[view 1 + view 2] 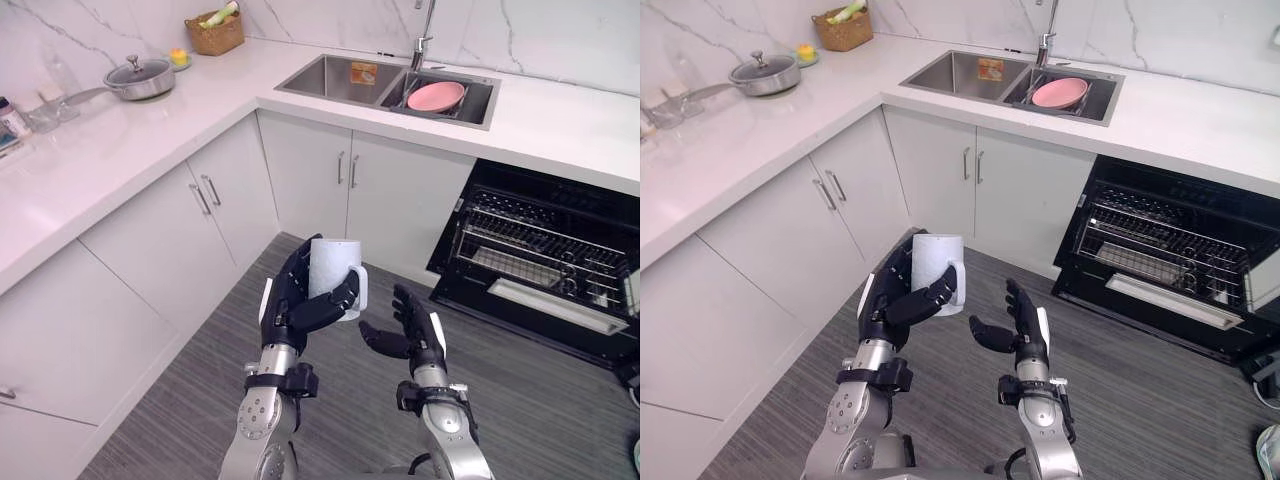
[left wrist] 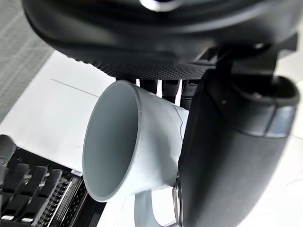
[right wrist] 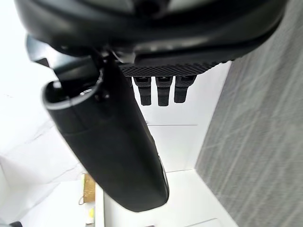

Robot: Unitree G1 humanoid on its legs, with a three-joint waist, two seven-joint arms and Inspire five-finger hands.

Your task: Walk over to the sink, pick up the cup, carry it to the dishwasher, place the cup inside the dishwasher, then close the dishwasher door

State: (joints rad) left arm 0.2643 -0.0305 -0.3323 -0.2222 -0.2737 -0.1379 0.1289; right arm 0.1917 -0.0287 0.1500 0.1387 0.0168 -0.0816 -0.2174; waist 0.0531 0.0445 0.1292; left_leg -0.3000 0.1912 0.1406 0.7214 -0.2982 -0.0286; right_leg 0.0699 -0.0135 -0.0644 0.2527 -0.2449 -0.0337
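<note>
A white cup (image 1: 335, 270) with a handle is held upright above the floor, my left hand (image 1: 300, 300) curled round it. In the left wrist view the cup (image 2: 128, 151) lies between the thumb and the fingers, its mouth showing. My right hand (image 1: 412, 330) hovers just right of the cup, fingers relaxed and holding nothing. The dishwasher (image 1: 540, 255) stands open at the right under the counter, its door (image 1: 545, 310) folded down and wire racks showing. The steel sink (image 1: 340, 78) is set in the counter at the back.
A pink plate (image 1: 436, 96) lies in the sink's right basin under the tap (image 1: 422, 40). A lidded pan (image 1: 140, 78) and a wicker basket (image 1: 214, 34) stand on the left counter. White cabinets (image 1: 200, 215) form a corner at the left. Grey striped floor (image 1: 350, 400) lies below my hands.
</note>
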